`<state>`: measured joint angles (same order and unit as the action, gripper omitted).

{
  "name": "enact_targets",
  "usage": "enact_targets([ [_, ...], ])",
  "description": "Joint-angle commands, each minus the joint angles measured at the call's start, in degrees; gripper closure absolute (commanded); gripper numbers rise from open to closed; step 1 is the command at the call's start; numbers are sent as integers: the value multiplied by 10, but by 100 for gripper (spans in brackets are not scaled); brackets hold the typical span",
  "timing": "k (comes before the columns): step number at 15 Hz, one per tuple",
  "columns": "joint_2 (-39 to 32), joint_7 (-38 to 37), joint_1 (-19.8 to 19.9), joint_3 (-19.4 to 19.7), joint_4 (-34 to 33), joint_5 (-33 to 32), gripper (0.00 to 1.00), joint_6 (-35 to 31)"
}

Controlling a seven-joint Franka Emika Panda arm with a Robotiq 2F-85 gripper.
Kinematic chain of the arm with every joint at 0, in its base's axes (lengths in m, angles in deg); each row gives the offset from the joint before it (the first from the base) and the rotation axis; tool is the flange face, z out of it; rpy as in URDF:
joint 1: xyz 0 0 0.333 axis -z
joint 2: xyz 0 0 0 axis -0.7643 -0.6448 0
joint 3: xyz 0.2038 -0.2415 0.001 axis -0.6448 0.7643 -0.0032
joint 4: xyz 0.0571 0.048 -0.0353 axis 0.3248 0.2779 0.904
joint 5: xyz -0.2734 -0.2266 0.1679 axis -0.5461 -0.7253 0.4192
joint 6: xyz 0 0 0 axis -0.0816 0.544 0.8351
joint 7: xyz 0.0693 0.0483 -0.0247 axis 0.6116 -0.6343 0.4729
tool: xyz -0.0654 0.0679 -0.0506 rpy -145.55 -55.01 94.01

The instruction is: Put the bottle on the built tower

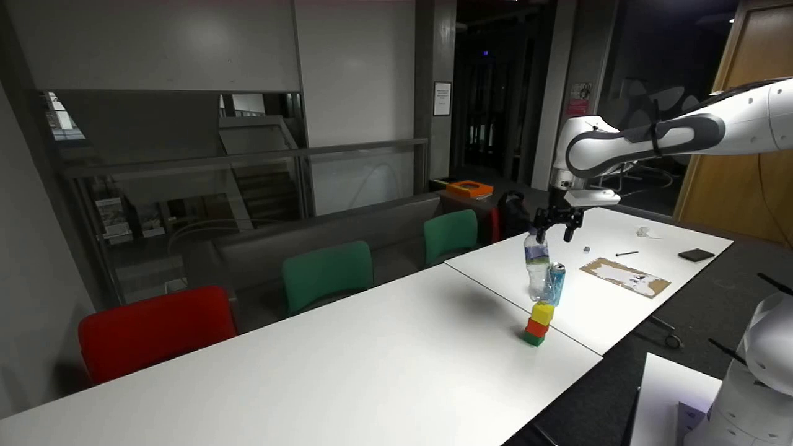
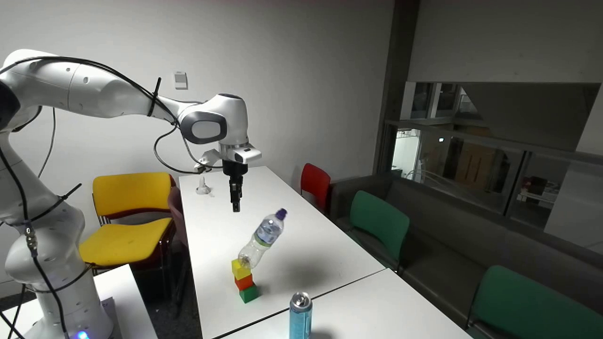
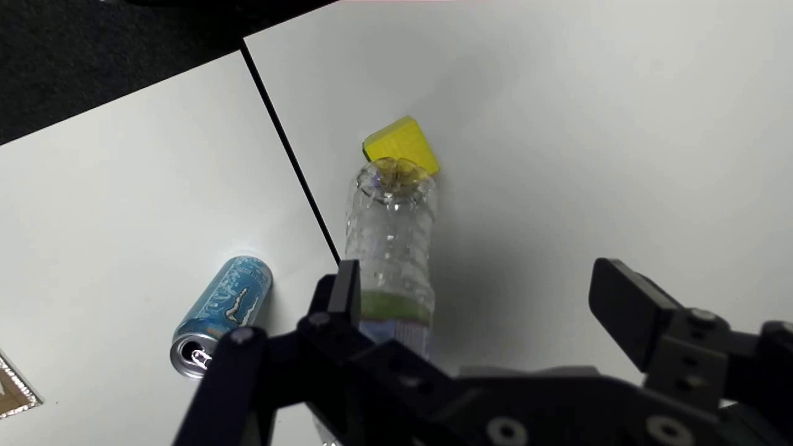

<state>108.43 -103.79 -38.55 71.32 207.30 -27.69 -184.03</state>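
White tables, on and around:
Blue can upright near the seam; brown-edged sheet and black flat object lie apart. Red chair and two green chairs line one side, dark sofa behind the green; yellow chair opposite.

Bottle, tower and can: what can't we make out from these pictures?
Bottle: upper end hidden behind the gripper, wrist view.
Its label: print too small, both exterior views.
Yellow block: bottle's base overlaps it in an exterior view; contact can't be confirmed.
Tower: orange block and green block masked by yellow block and bottle, wrist view.
Can: base cut off by the bottom edge in an exterior view.
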Motion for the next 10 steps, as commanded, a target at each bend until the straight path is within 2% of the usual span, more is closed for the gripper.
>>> enact_targets([
  [1, -11, 13, -1, 7, -14, 7, 0, 4],
  [10, -7, 13, -1, 7, -12, 7, 0, 0],
])
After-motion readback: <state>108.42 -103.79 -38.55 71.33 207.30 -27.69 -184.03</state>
